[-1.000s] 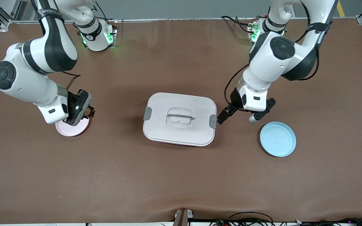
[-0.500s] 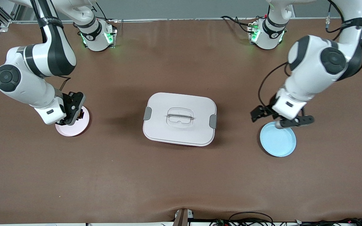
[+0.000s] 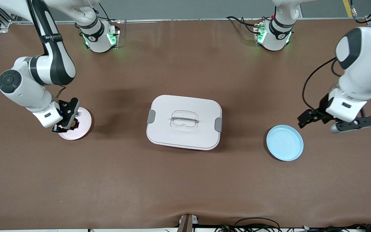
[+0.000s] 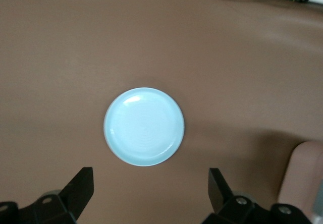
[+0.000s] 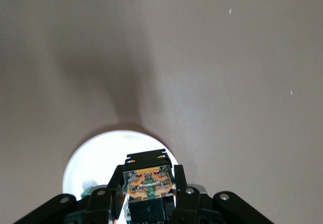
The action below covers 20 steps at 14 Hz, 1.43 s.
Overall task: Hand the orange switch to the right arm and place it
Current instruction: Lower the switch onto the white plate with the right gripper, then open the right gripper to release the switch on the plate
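Note:
My right gripper [image 3: 67, 125] is shut on the orange switch [image 3: 74, 123], a tiny black block with an orange face, and holds it well above the pink plate [image 3: 84, 120]. In the right wrist view the switch [image 5: 149, 180] sits between the fingers of the right gripper [image 5: 150, 183], over the plate [image 5: 96, 158], which looks white there. A small piece with a teal bit [image 5: 89, 189] lies on that plate. My left gripper [image 3: 339, 124] is open and empty above the table beside the blue plate [image 3: 284, 142]. In the left wrist view the left gripper [image 4: 150, 193] frames bare table short of that plate [image 4: 144, 126].
A white lidded container [image 3: 184, 121] with grey side clips and a handle on top stands at the table's middle, between the two plates. The brown table [image 3: 185, 180] stretches toward the front camera.
My left arm has swung from beside the container out past the blue plate toward its own end of the table. My right gripper has shifted over the pink plate with the switch in it.

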Motion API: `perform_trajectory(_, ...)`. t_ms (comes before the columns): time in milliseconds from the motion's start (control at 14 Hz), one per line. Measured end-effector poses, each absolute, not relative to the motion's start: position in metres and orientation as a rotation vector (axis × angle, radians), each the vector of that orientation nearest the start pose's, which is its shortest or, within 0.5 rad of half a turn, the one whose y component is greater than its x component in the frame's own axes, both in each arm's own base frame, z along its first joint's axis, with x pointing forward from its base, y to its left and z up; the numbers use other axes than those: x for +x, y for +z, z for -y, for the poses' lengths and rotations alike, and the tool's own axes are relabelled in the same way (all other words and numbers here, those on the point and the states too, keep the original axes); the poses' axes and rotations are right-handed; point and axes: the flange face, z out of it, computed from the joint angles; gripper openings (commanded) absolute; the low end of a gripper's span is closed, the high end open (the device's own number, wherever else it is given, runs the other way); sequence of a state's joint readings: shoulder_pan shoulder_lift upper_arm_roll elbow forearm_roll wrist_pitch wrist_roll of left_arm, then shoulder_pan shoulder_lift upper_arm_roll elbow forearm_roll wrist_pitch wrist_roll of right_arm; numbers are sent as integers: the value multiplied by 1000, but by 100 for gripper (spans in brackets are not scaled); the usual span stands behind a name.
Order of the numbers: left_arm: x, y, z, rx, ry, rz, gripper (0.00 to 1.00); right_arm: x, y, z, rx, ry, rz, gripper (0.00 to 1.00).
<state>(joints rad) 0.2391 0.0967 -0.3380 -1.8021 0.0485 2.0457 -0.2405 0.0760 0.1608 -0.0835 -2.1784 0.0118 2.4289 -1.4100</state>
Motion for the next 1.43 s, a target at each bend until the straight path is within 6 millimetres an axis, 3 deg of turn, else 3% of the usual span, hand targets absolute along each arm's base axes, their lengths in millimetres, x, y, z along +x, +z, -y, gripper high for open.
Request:
perform_trajectory(214, 597, 516, 9, -3118, -230, 36, 100, 555, 300, 26, -2457, -114, 2076, 0)
perform_trajectory(357, 595, 523, -6, -3107, -249, -4, 100, 550, 281, 34, -2465, -120, 2081, 0)
perform_trajectory(786, 584, 554, -9, -3077, -325, -38, 100, 541, 219, 40, -2455, -65, 2067, 0)
perform_trajectory(1429, 579, 568, 3, -3073, -358, -67, 100, 534, 191, 44, -2440, -26, 2060, 0)
